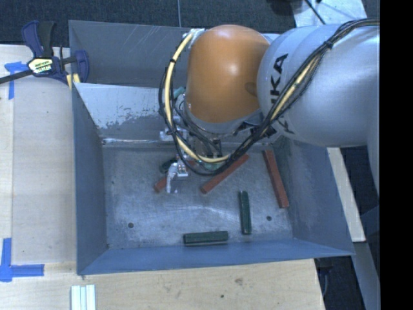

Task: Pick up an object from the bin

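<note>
Bin (87,192): grey metal with sloping walls. The floor on your left is bare, so you have room to work there.
Small brown piece (159,186): a short reddish-brown bit on the floor, left of centre and just beside the gripper's tip on its lower left. I judge it the likeliest thing to pick.
Gripper (173,178): low over the floor, under the orange cover (222,70). You cannot tell whether it is spread or pressed together, or whether it pinches anything.
Step in hand: closing on a thing, as far as I can judge. Centre the tip over the small piece before you close, then lift straight up. Check for a thing in the grip before you swing away.
Green bar (205,238): dark, lying flat along the near wall, well apart from the gripper.
Slanted brown stick (222,175): near the gripper's right. Keep clear so you do not nudge it.
Green stick (244,213): dark, lying lengthwise, right of centre.
Right brown stick (276,179): long, close to the right wall.
Writing: the arm (335,89) bears black letters (281,70) reading "KA", likely the end of the maker's name. You can read nothing on the things in the bin.
</note>
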Robot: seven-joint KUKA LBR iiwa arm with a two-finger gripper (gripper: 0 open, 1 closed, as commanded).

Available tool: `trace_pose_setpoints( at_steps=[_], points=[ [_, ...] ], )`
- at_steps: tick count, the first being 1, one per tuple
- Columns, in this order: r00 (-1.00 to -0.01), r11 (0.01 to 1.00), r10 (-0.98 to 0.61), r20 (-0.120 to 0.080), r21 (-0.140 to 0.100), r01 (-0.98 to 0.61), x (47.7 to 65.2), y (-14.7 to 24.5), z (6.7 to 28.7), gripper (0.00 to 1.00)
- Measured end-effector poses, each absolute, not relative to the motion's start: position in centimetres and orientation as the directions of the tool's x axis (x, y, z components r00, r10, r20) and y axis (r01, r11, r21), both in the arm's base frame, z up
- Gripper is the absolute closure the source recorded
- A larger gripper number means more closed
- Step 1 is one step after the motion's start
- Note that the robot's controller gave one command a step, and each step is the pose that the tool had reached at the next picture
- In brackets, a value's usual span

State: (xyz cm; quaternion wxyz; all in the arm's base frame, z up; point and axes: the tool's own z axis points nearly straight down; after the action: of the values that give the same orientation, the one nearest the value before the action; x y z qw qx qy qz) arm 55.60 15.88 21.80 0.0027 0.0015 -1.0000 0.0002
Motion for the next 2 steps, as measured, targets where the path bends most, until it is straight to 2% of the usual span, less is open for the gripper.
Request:
trace_pose_setpoints(
  at_steps=[1, 2],
  points=[
    [-1.000, 1.000, -0.001, -0.003, 0.001, -0.001, 55.8, 15.8, 22.2, 0.00],
    [-0.985, 0.985, -0.172, -0.016, 0.007, -0.173, 60.8, 13.5, 8.4, 1.00]
  ],
)
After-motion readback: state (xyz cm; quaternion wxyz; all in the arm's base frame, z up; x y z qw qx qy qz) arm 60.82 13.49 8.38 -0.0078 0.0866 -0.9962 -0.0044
